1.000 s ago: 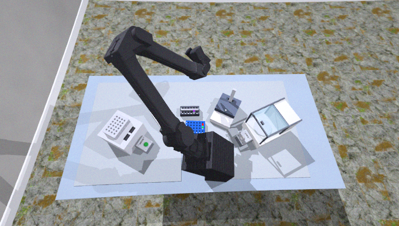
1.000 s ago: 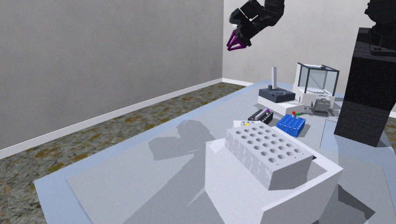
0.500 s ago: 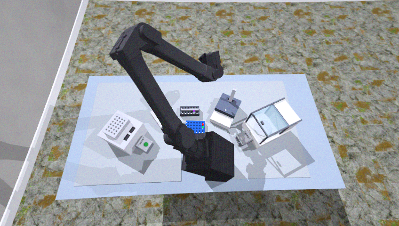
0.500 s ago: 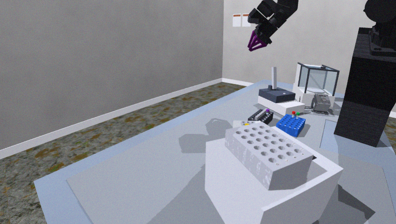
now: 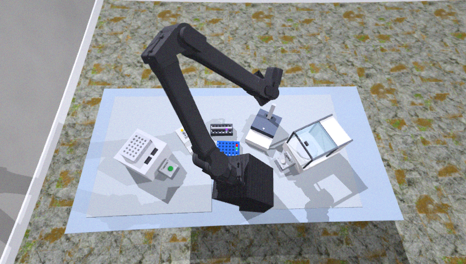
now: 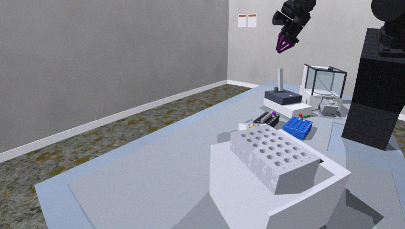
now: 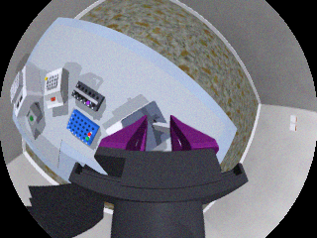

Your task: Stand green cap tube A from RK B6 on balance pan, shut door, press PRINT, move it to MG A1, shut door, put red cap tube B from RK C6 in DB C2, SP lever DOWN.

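Top view first: fingers hidden under the black jointed arm (image 5: 176, 94) (image 6: 298, 11), so no read on the pincer there. Green-capped tube A (image 5: 236, 148) (image 6: 304, 116) (image 7: 87, 139) still to be weighed, in the blue tube rack (image 5: 227, 154) (image 6: 292, 131) (image 7: 83, 128), just beside red-capped tube B (image 5: 236, 145) (image 6: 300, 115) (image 7: 89, 134). Looks like a shut glass balance door (image 5: 322, 130), so probably needs opening first. Exterior: purple-fingered gripper (image 6: 279, 52) (image 7: 158, 119) well above the pale upright SP lever (image 5: 271, 111) (image 6: 280, 79) (image 7: 160, 127), tilted, tips downward, not touching. Wrist: fairly narrow gap, nothing held. Lever lined up between the tips in this view, long axis running across the gap; rack and tube A off to the left. Good line for a push on the lever, but for tube A, would need a swing back toward the base, staying high over the lever.

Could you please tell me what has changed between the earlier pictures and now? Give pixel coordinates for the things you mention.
The gripper (image 6: 279, 52) (image 7: 158, 119) has swung toward the balance (image 5: 336, 128) (image 6: 309, 99), and is now above the spectrophotometer (image 5: 266, 122) (image 6: 282, 97). Nothing was visibly taken hold of or let go. The red-capped tube (image 5: 236, 145) (image 6: 300, 115) (image 7: 89, 134) and green-capped tube (image 5: 236, 148) (image 6: 304, 116) (image 7: 87, 139) stayed in the blue rack (image 5: 225, 147) (image 6: 296, 127) (image 7: 81, 127), and the stations stayed put.
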Action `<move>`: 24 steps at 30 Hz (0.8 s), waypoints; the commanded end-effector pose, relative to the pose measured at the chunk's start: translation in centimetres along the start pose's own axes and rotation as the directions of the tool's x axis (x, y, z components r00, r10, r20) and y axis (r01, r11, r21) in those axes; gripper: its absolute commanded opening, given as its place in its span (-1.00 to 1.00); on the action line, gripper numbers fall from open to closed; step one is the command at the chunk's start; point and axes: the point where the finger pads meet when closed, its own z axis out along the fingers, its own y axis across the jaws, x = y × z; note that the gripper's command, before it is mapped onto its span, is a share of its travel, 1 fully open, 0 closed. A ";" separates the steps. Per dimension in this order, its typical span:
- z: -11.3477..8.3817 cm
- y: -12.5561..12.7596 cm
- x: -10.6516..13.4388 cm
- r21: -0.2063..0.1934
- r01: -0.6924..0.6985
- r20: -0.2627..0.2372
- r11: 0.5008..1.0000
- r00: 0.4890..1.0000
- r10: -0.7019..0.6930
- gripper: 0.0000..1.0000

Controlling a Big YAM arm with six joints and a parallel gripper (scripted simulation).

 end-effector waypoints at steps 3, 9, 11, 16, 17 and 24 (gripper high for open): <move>-1.7 -2.2 4.2 -0.049 0.024 -0.101 0.999 0.994 -0.029 -0.40; -3.1 -2.8 7.3 -0.073 -0.007 -0.153 0.997 0.988 -0.004 -0.40; -3.7 -3.1 8.8 -0.085 -0.024 -0.180 0.996 0.984 0.008 -0.40; -5.4 -3.7 12.6 -0.106 -0.057 -0.233 0.993 0.972 0.031 -0.40; -5.7 -3.9 13.4 -0.116 -0.075 -0.260 0.990 0.965 0.042 -0.40; -7.4 -4.6 17.3 -0.146 -0.135 -0.349 0.980 0.934 0.077 -0.40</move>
